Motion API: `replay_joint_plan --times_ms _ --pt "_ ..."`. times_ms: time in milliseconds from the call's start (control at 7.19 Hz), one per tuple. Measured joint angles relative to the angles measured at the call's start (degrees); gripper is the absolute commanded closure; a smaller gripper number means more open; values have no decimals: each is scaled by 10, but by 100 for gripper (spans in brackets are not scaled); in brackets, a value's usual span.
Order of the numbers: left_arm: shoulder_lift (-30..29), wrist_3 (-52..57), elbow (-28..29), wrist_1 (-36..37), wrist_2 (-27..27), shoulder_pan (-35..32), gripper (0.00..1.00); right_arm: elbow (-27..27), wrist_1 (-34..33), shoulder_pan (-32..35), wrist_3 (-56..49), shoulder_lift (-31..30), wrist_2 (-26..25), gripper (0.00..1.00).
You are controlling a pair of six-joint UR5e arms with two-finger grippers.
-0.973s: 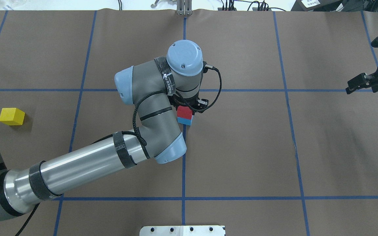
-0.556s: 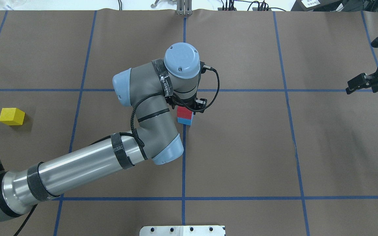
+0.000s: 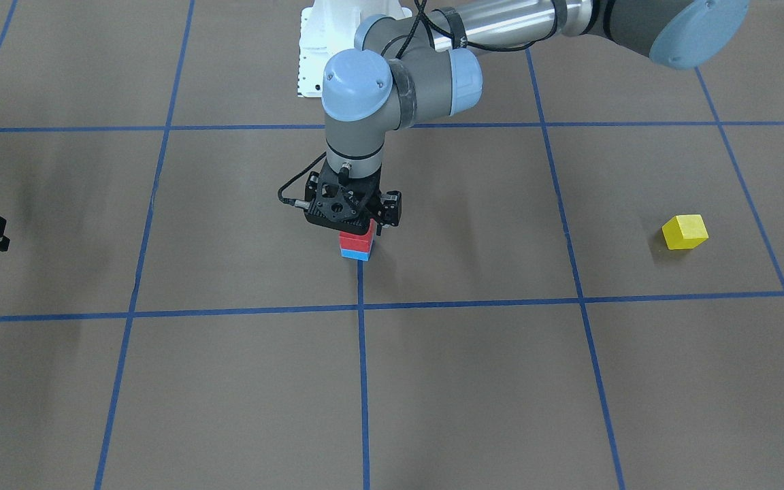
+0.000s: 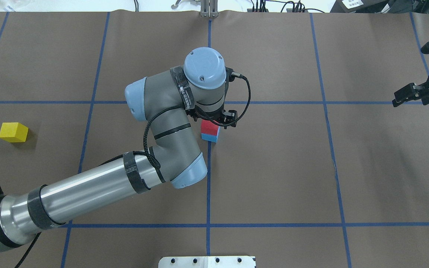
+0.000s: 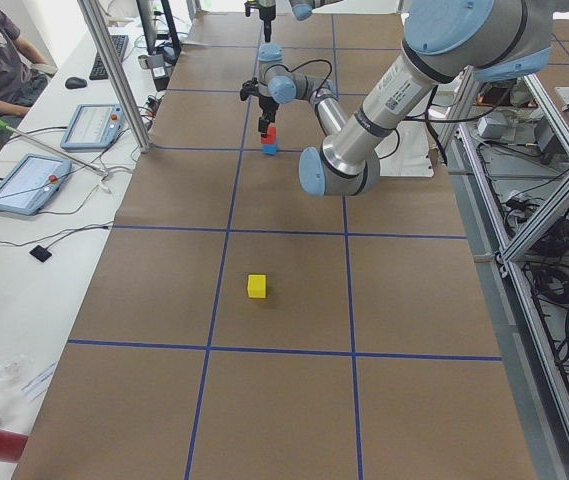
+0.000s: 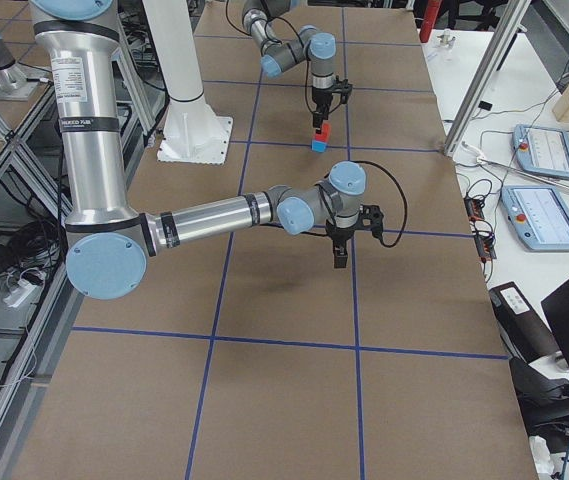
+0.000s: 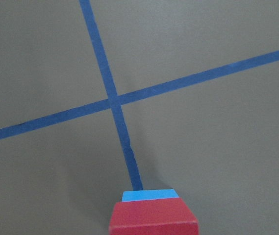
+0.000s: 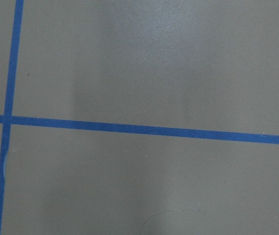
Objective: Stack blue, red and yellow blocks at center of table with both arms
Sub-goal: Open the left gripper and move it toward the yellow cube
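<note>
A red block [image 4: 210,127] sits on a blue block [image 4: 210,137] at the table's centre, on a blue tape line. My left gripper [image 3: 358,230] hangs straight over this stack, its fingers open at the sides of the red block's top. The left wrist view shows the red block [image 7: 153,218] with the blue block [image 7: 150,196] under it. A yellow block [image 4: 13,132] lies alone far out on my left side. My right gripper [image 4: 408,93] is open and empty, low over the table at the far right edge.
The table is covered in brown paper with a blue tape grid [image 4: 208,186]. A white robot base plate [image 4: 207,261] is at the near edge. Monitors and tablets [image 5: 24,180] lie beyond the far table edge.
My left arm's wrist has risen slightly while the red and blue stack stayed in place. The right arm has not moved.
</note>
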Motion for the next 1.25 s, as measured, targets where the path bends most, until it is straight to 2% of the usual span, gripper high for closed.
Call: replay_joint_plan --times_ms 139,278,556,695,834,973,1112,1251 --pt "18 1 -52 30 -2 -10 1 0 0 0 0 0 0 0" --pt "69 8 -124 52 -15 -31 1 0 0 0 0 0 0 0" --pt "220 77 -248 59 -75 -102 1 0 0 0 0 1 -1 0" --pt "315 131 -281 36 -92 -145 1 0 0 0 0 1 -3 0" --pt "409 184 -285 -22 -111 -191 1 0 0 0 0 2 -3 0" --pt "483 219 -261 -98 -138 -234 1 0 0 0 0 2 -4 0" --pt "522 235 -223 -153 -157 -265 1 0 1 0 0 2 -4 0" --pt "535 242 -186 -179 -165 -281 1 1 1 0 0 2 -4 0"
